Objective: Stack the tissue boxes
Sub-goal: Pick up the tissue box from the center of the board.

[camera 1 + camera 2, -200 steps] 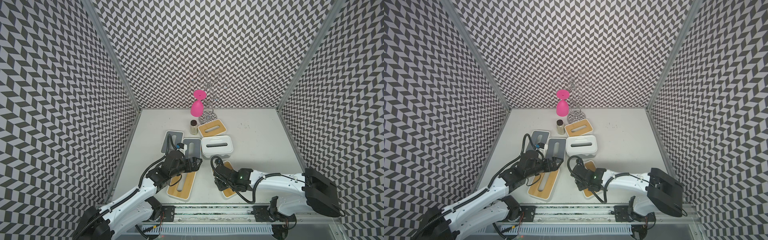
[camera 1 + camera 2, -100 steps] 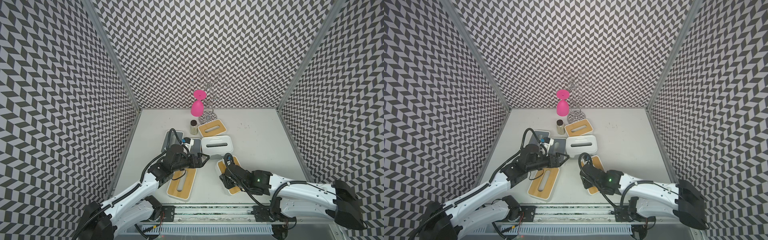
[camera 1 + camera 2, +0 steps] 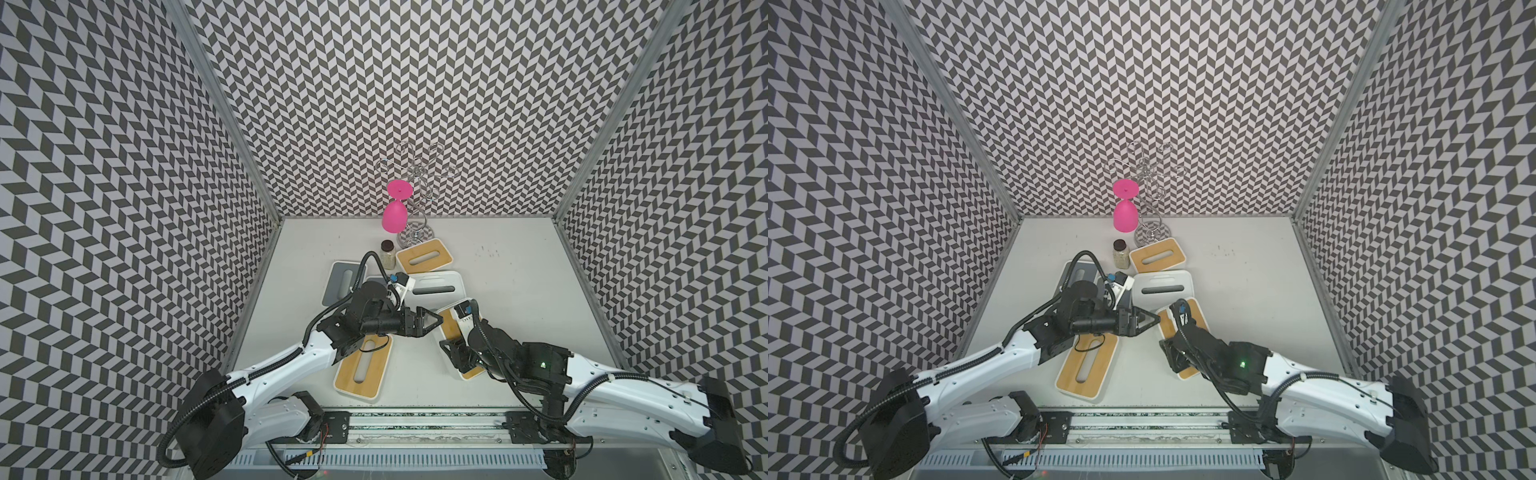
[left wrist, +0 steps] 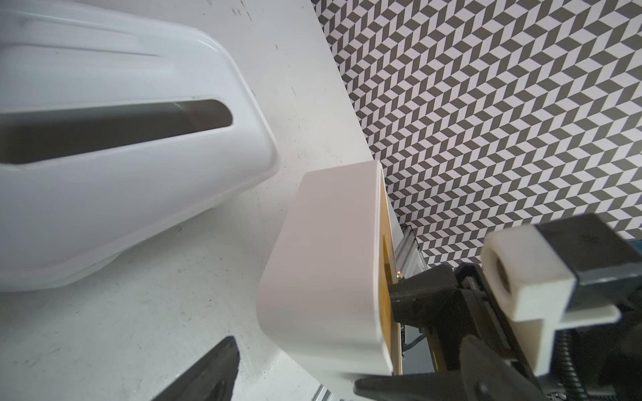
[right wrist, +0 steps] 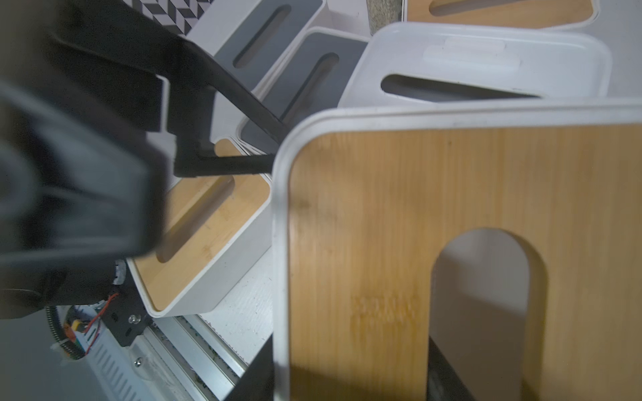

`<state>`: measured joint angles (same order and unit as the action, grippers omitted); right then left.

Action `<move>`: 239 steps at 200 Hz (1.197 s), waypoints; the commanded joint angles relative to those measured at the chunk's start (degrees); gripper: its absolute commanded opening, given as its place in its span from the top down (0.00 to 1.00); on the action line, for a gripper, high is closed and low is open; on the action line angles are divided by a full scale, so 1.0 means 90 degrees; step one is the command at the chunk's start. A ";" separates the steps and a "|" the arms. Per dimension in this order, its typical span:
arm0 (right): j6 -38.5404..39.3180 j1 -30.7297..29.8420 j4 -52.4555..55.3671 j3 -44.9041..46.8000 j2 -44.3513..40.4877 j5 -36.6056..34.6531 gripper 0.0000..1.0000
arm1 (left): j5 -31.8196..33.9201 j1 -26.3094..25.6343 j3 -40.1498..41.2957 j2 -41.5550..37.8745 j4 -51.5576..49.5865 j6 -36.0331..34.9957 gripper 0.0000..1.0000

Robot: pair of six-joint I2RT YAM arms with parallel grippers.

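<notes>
Six tissue boxes [image 3: 341,286] crowd the middle and left of the tabletop [image 3: 519,299]; the stretch toward its right edge lies open. The right gripper [image 3: 460,357] clamps the near end of the held bamboo box [image 3: 449,330], just beside the white box [image 3: 434,279]. The left gripper [image 3: 434,323], jaws wide, points at that box's left wall. A second ago it hung over the front bamboo box [image 3: 348,376] by the front edge.

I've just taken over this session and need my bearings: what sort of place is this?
Probably a robot test cell in a lab, not a home: chevron-patterned walls box in a plain white table on three sides, and two arms are mounted on a metal rail at its front edge.
</notes>
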<state>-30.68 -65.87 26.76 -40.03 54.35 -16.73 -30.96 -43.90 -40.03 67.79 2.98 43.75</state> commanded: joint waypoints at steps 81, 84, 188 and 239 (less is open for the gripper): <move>0.0503 -0.0003 -0.0946 -0.0206 -0.0277 0.0059 0.55 | -0.0213 -0.0158 -0.0336 0.0511 0.0690 0.0012 0.22; 0.0507 -0.0002 -0.0949 -0.0201 -0.0277 0.0061 0.55 | -0.0204 -0.0150 -0.0337 0.0518 0.0693 0.0020 0.23; 0.0544 0.0001 -0.1013 -0.0372 -0.0713 0.0052 0.23 | 0.0352 0.0234 -0.0101 0.0006 0.1253 0.0601 0.64; 0.0247 0.0168 -0.0605 -0.1134 -0.0737 -0.0280 0.04 | 0.1174 0.0604 0.0177 -0.0671 0.1875 0.1385 0.66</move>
<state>-26.83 -65.54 21.87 -46.41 48.27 -16.99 -25.21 -39.48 -38.81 65.30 10.68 50.96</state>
